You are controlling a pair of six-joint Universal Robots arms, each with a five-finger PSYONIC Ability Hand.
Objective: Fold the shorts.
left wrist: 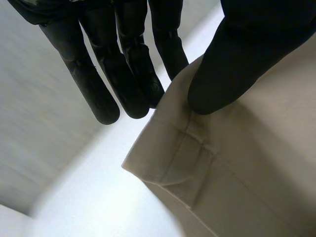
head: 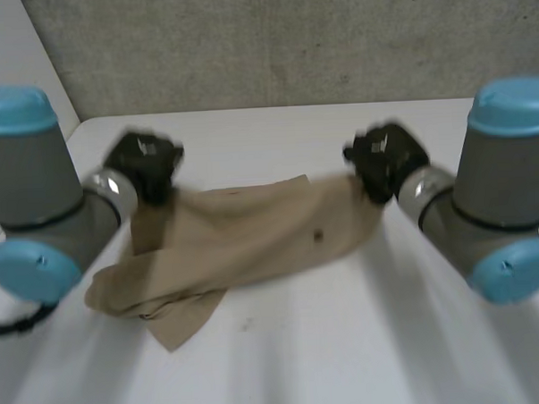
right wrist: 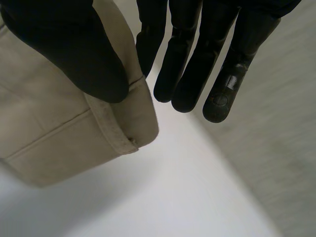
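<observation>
**Both hands pinching the shorts at the far corners**

Tan shorts (head: 253, 238) are lying across the middle of the white bench (head: 365, 350), long side running 9 to 3 o'clock. The far edge is rising toward my hands, while the near part is resting on the bench. The end at 8 o'clock is bunching up, and one flap is poking out toward 7 o'clock. A small dark spot (head: 317, 236) is showing on the cloth right of centre.

My left hand (head: 147, 167) is sitting at the shorts' 10 o'clock corner. In the left wrist view my thumb (left wrist: 232, 64) is pressing down on top of the cloth. My fingers (left wrist: 98, 89) are running straight along the other side of the edge, one slipping behind the cloth. The hand is clamping the shorts at that corner, just by a stitched band (left wrist: 197, 163).

My right hand (head: 386, 161) is sitting at the 2 o'clock corner. In the right wrist view it is doing the same: thumb on the cloth, straight fingers beyond the edge, the nearest one tucking behind it. It is clamping the shorts too.

A grey wall (head: 289, 40) is standing past the bench at 12 o'clock.
</observation>
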